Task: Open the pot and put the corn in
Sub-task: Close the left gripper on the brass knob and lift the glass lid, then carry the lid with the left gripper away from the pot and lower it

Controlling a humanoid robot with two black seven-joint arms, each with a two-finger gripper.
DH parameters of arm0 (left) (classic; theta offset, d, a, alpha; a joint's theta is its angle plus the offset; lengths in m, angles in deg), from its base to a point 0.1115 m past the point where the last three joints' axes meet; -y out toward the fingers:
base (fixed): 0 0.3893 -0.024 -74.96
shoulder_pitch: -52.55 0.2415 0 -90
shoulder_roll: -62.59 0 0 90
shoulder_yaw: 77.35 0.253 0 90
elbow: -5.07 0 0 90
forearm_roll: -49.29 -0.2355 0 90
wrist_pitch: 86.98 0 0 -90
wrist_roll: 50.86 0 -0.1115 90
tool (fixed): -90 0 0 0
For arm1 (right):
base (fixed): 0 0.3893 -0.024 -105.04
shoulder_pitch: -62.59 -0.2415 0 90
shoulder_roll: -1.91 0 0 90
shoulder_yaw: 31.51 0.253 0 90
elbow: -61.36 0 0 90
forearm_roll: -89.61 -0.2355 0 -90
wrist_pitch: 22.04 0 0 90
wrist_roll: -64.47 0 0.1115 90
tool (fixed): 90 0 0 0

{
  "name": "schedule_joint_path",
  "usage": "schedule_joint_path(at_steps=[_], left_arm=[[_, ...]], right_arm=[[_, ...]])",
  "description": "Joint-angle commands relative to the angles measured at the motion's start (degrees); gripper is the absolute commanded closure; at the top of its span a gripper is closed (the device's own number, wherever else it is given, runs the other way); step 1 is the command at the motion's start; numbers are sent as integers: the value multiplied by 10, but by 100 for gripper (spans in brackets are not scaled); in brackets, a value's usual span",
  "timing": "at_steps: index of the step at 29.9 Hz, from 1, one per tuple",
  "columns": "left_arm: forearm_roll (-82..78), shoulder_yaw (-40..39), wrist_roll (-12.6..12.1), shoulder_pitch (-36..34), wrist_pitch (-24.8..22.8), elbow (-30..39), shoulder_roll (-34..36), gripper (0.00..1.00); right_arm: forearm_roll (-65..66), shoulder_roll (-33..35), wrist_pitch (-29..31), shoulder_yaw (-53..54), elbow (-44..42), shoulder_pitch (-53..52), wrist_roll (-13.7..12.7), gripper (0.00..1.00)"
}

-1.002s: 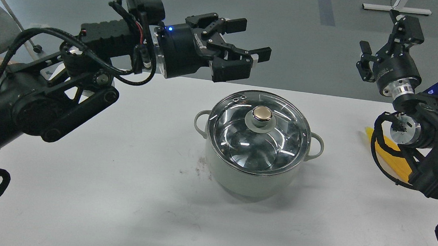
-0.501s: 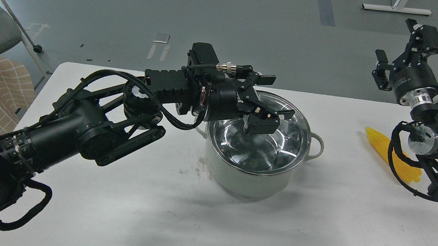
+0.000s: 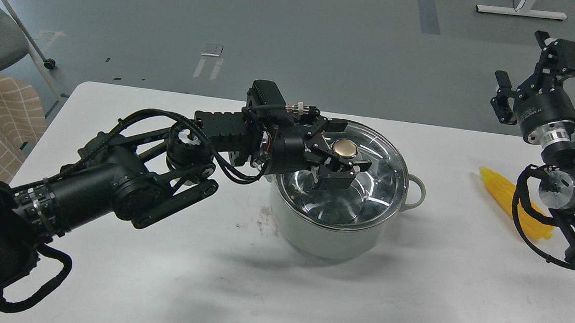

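Since half a second ago, the left arm has lowered a little over the pot, and the gold knob, which was hidden under the claw before, shows again between the fingers. The right arm has hardly moved.

Nearest to the robot, the white table (image 3: 234,292) is bare along its near edge, with only some small dark marks left of the pot. The left arm comes in from the near left corner and stretches toward the middle of the table.

The pot (image 3: 331,228) stands around the middle of the table, a little toward the far edge, upright, with the glass lid (image 3: 376,182) sitting on its rim. One loop handle shows on its right side.

The left claw (image 3: 344,158) is over the lid, its two fingers apart, one on the far side of the knob (image 3: 345,147) and one on the near side. The fingers are close around the knob, but I cannot tell if they touch it.

The corn (image 3: 503,193) lies flat near the right edge of the table, well apart from the pot, partly covered by the cables of the right arm.

The right claw (image 3: 527,70) is held high beyond the far right corner, away from the corn. It is seen from behind and looks dark, but its fingers are clearly wide apart.
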State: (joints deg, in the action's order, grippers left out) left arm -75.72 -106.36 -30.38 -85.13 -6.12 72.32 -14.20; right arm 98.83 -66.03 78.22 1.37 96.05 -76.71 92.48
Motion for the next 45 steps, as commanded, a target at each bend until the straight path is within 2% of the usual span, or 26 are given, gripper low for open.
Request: schedule_joint_path(at_steps=[1, 4, 7, 10, 12, 13, 14, 16, 18, 23, 26, 33, 35, 36, 38, 42, 45], left_arm=[[0, 0, -1, 3, 0, 0, 2, 7], [0, 0, -1, 8, 0, 0, 2, 14], [0, 0, -2, 12, 0, 0, 3, 27], [0, 0, -4, 16, 0, 0, 3, 49], [0, 0, -5, 16, 0, 0, 4, 51], [0, 0, -5, 16, 0, 0, 5, 57], [0, -1, -4, 16, 0, 1, 6, 72], [0, -2, -4, 15, 0, 2, 7, 84], [0, -3, -4, 13, 0, 6, 7, 88], [0, -10, -4, -13, 0, 32, 12, 89], [0, -14, -1, -35, 0, 45, 42, 88], [0, -38, 2, -53, 3, 144, 206, 87], [0, -49, 6, -45, 16, 156, 255, 87], [0, -52, 17, -38, 26, 157, 282, 87], [0, -54, 26, -27, 39, 157, 306, 86], [71, -72, 38, 40, 71, 157, 383, 86], [85, -83, 52, 85, 92, 157, 414, 86]], right_arm=[[0, 1, 0, 1, 2, 3, 0, 0], [0, 5, -1, 0, 6, 3, 0, 0], [0, 8, -1, 1, 7, 3, 0, 0], [0, 8, -1, 1, 8, 3, 0, 0], [0, 8, -1, 0, 9, 4, 0, 0], [0, 8, -1, 0, 10, 4, 0, 0], [1, 8, -1, 0, 12, 4, 0, 0], [1, 8, -1, 0, 12, 4, 0, 0], [0, 8, -1, 0, 12, 4, 0, 0], [0, 11, -1, 1, 13, 6, 0, 0], [0, 16, -1, 1, 16, 7, 0, 0], [0, 31, -1, 2, 26, 10, 0, 0], [0, 32, -1, 2, 27, 10, 0, 0], [0, 32, -1, 2, 27, 10, 0, 0], [0, 31, -1, 2, 28, 11, 0, 0], [1, 28, -1, 2, 28, 11, 0, 0], [1, 28, -1, 2, 28, 12, 0, 0]])
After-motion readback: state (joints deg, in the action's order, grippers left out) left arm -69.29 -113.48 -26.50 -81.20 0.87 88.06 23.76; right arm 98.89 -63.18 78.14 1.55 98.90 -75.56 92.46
